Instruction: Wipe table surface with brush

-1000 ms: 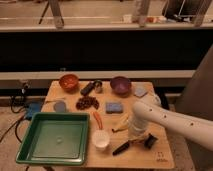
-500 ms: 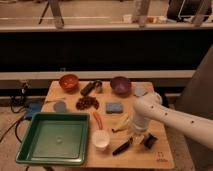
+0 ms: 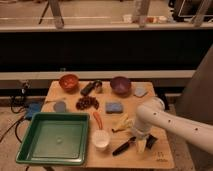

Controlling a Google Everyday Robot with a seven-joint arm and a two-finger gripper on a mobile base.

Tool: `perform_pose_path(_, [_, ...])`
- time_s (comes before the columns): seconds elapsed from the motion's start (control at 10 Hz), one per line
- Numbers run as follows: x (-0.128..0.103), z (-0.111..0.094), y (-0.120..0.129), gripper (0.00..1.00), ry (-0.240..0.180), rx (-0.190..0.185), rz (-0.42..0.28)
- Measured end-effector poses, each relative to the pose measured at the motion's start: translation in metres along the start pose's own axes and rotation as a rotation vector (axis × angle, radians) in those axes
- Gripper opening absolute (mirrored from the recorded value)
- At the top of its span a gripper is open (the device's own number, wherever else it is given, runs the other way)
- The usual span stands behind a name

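Note:
The table surface (image 3: pixel 150 102) is a light brown wooden top with many small items on it. The brush (image 3: pixel 123 147) lies flat near the front edge, its slim black handle pointing left toward the white cup (image 3: pixel 101 140). Its dark head is on the right, partly hidden by my arm. My gripper (image 3: pixel 140 142) hangs from the white arm that reaches in from the right. It is low over the brush's head end, and I cannot tell whether it touches the brush.
A green tray (image 3: pixel 50 116) fills the front left. A banana (image 3: pixel 121 122), carrot (image 3: pixel 97 119) and blue sponge (image 3: pixel 114 107) lie mid-table. An orange bowl (image 3: pixel 69 81), black cylinder (image 3: pixel 89 88) and purple bowl (image 3: pixel 120 85) stand at the back.
My gripper has shifted slightly sideways over the brush's head end. The brush and the other items lie where they were.

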Motion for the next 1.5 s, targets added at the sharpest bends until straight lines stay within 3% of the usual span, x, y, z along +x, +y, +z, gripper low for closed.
perform_pose_path(0.6, [0.004,0.023,-0.001,0.79,0.011,0.040,-0.029])
perform_pose_path(0.7, [0.005,0.027,-0.001,0.73,0.015,0.042,-0.031])
perform_pose_path(1.3, [0.006,0.027,-0.003,0.12,0.025,0.046,-0.031])
perform_pose_path(1.5, [0.007,0.027,-0.001,0.00,0.030,0.040,-0.033])
